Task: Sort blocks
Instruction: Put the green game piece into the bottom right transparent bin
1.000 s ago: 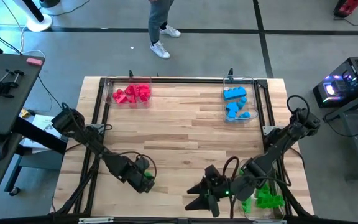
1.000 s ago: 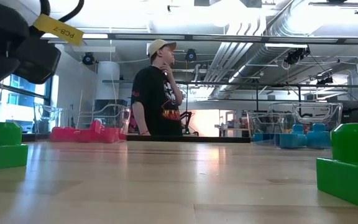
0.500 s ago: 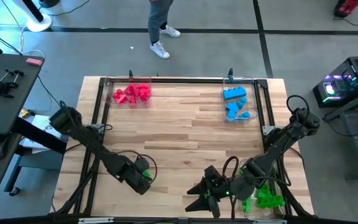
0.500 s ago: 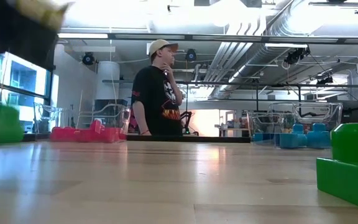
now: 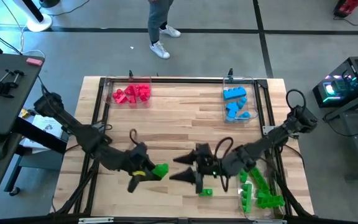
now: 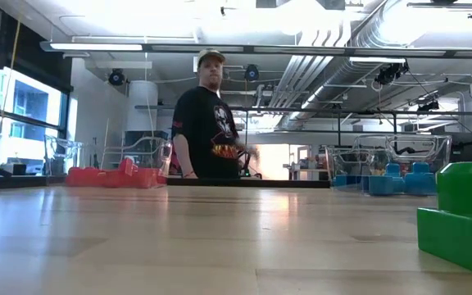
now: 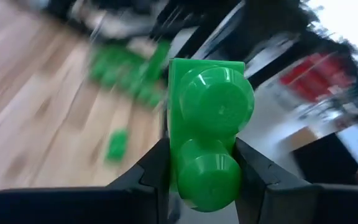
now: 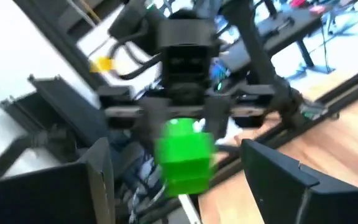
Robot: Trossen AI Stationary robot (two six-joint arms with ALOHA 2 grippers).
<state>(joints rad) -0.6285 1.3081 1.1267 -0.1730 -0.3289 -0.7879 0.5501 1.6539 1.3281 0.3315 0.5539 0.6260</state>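
Note:
My left gripper (image 5: pixel 151 172) is over the table's near middle, shut on a green two-stud block (image 5: pixel 161 171), which fills the left wrist view (image 7: pixel 207 140). My right gripper (image 5: pixel 178 168) is open and faces it from the right, its fingers short of the block (image 8: pixel 183 155). A small green block (image 5: pixel 206 191) lies flat on the table below my right arm. More green blocks (image 5: pixel 258 190) sit in a clear tray at the near right. Red blocks (image 5: pixel 131 93) and blue blocks (image 5: pixel 235 102) fill trays at the far edge. My left gripper pinches the green block's two long sides (image 7: pixel 171 155) between its two fingers (image 7: pixel 156 171). The fingers come nearly level from the table's left. The block is lifted clear of the table, its two studs turned back toward the wrist.
A person (image 6: pixel 207 123) stands beyond the table's far edge. A large green block (image 6: pixel 464 217) sits close at the right of the low view. Dark frame rails (image 5: pixel 98 118) run along the table's left and right sides. Bare wood (image 5: pixel 179 124) lies in the middle.
My left gripper has risen from the near left of the table, tipped up to nearly level and swung a little toward the right. The green block has come off the table with it. My right gripper has moved toward the table's left and far edge, nearer the block.

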